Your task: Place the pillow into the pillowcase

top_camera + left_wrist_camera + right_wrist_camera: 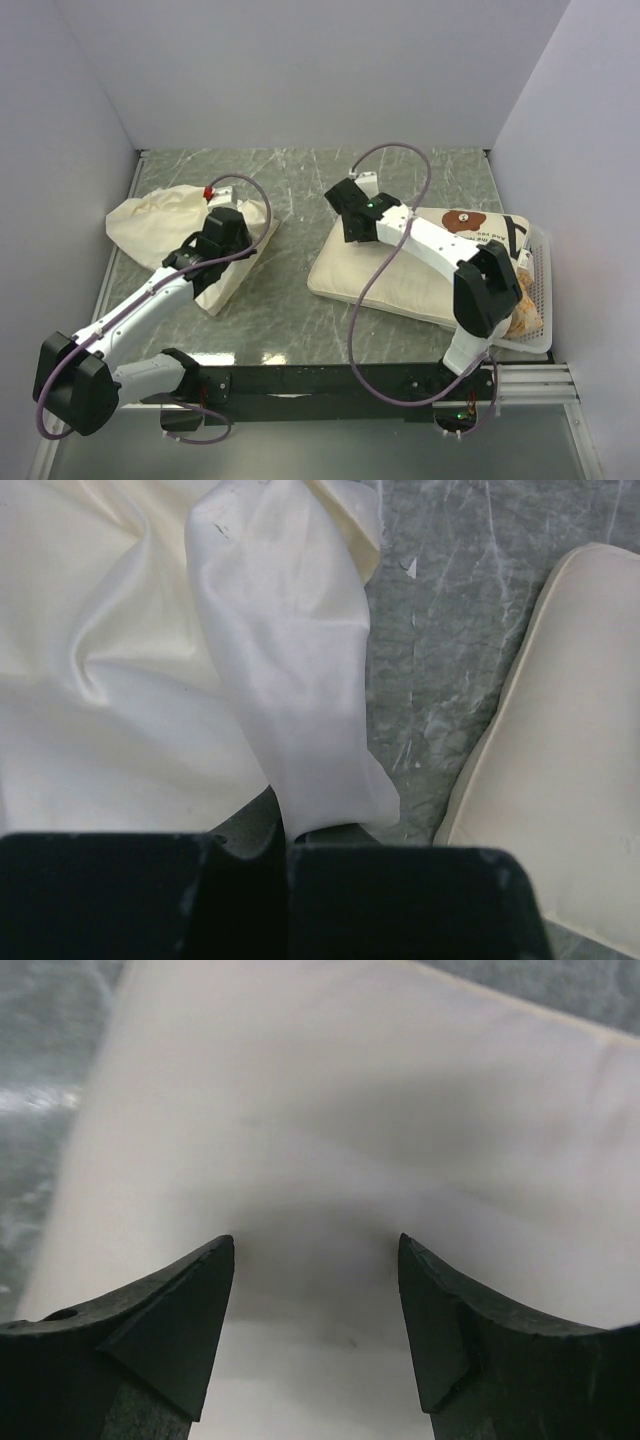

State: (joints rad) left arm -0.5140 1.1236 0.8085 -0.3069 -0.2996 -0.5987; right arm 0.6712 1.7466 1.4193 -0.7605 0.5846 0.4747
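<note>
The pillowcase [160, 222] lies crumpled at the left of the table, plain cream and limp. My left gripper [226, 238] sits at its right edge, shut on a fold of the fabric [290, 710] that rises from between the jaws [286, 838]. The pillow [400, 272], puffy cream with a brown bear print [463, 220] at its far right end, lies right of centre. Its edge also shows in the left wrist view [560, 760]. My right gripper [352, 218] is open over the pillow's far left corner, its jaws straddling the cream cover [330, 1130] around the gap [316, 1250].
A white mesh basket [543, 318] holding a snack bag stands at the right edge, partly under the pillow's end. Marbled green tabletop [290, 270] shows between pillowcase and pillow. Walls close in on the left, back and right.
</note>
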